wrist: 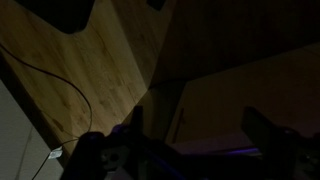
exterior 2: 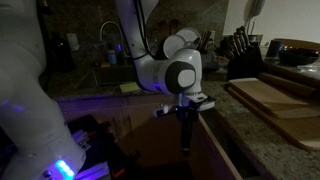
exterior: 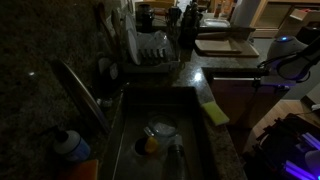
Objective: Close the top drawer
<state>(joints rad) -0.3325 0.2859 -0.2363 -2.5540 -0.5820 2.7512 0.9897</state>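
The scene is very dark. In an exterior view my gripper points down in front of the counter edge, beside a dim brownish panel that looks like the front of the top drawer, pulled out. In the wrist view my gripper's two fingers stand wide apart with nothing between them. Below them lies a pale panel with a slim dark handle, probably the drawer. In the exterior view over the sink, the arm reaches in at the right beside the dim drawer area.
A sink with dishes, a yellow sponge, a dish rack and a tan cutting board are on the counter. Cutting boards and a knife block lie beside the arm. Wood floor shows below.
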